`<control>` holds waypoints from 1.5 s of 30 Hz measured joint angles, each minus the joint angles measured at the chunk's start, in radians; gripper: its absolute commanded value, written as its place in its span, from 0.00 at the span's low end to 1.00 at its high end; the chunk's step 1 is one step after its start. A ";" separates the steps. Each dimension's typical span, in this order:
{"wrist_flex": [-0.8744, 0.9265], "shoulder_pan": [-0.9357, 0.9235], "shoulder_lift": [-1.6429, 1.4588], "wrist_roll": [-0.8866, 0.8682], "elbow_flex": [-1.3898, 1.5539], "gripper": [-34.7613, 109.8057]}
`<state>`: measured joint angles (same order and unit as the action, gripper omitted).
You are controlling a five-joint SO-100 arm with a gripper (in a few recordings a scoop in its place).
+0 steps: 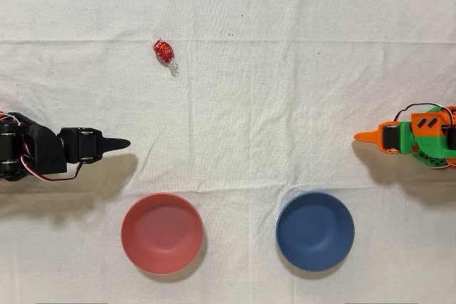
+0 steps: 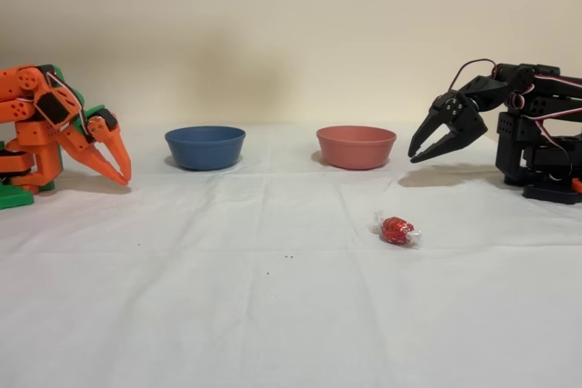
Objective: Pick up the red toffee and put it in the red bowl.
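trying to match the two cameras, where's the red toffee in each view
Overhead view: the red toffee lies upper left on the white cloth, above the red bowl.
Fixed view: the red toffee lies right of centre on the cloth, in front of the red bowl.
Shared landmark: the red bowl, which sits nearer the black arm than the blue bowl does.
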<state>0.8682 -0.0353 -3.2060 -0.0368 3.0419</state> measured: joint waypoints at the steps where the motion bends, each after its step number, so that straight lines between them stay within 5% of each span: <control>1: 0.000 0.000 0.000 0.000 0.000 0.25; 28: 0.028 0.012 0.000 0.061 -0.069 0.24; 45: 0.176 0.080 0.387 0.080 -0.678 0.24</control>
<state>1.0446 0.0445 -2.8195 0.0430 2.3639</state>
